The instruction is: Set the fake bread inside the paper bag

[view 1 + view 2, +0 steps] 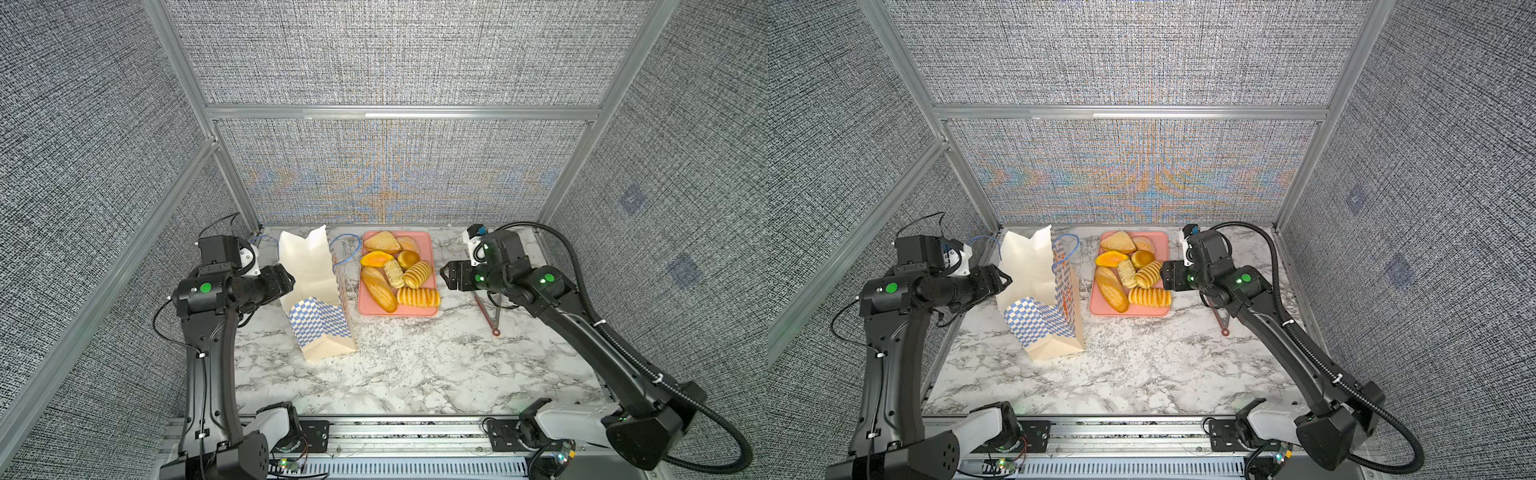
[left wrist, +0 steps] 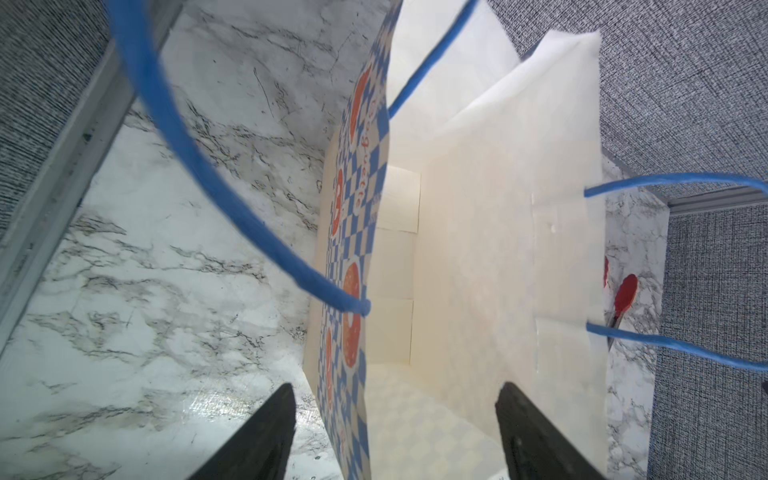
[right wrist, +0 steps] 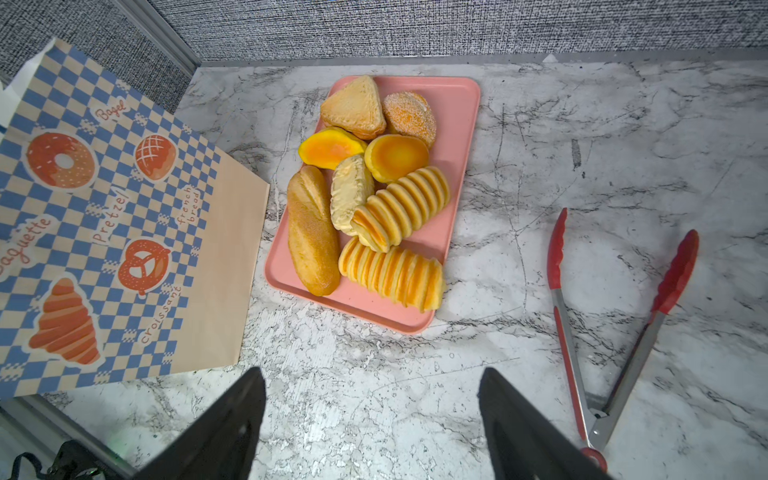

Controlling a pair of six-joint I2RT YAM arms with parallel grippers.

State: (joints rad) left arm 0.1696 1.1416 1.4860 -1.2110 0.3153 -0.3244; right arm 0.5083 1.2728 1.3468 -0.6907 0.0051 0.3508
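Bread: all 8 pcs of fake bread sit on pink tray, packed touching, some overlapping; none bagged.
Bag: paper bag stands upright, mouth open, just L of tray; inside looks empty in L wrist view.
Progress: judged at the start; every pc left to move.
R gripper: fingers wide, empty, just beside tray's R edge.
L gripper: fingers wide, astride bag's near wall at the rim, not pinching it.
Around: red tongs on marble table, R of tray, apart from it.
In the way: bag's tall tray-side wall and blue cord handles could snag; lifting one pc may shift its neighbours.
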